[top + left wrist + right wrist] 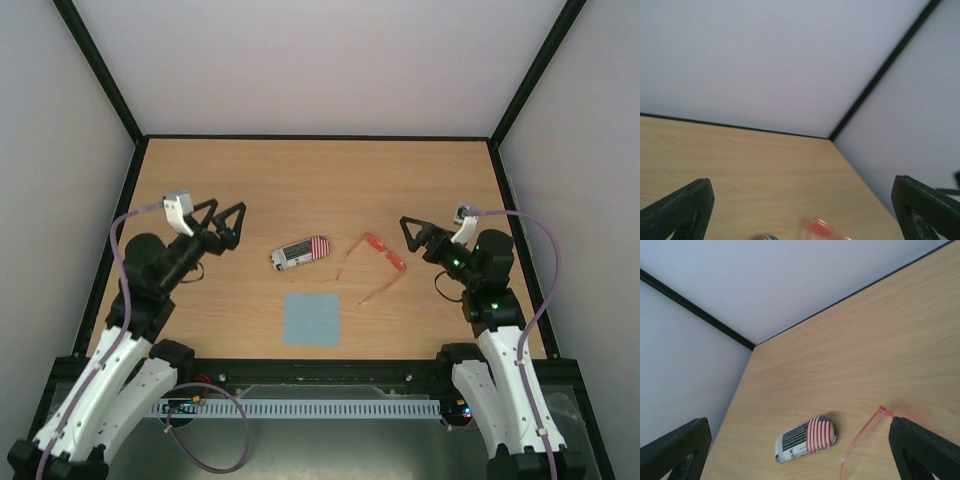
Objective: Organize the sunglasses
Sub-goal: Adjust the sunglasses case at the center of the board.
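One pair of sunglasses (384, 252) lies on the table (250, 180), just right of the case (300, 252), temples spread. It looks light, thin and bendable; the front frame seems the safest hold. Left hand (225, 215) and right hand (412, 238) gape wide, empty.

Wooden table (300, 180), plain white walls (320, 60), black corner posts (100, 70).

One sunglasses (385, 253), one case (300, 252), one cloth (311, 319)

A robotics lab cell: a wooden table (300, 190) boxed by plain white panels (320, 60) on black frame struts (100, 70), with a slotted cable duct (300, 408) along the near edge.
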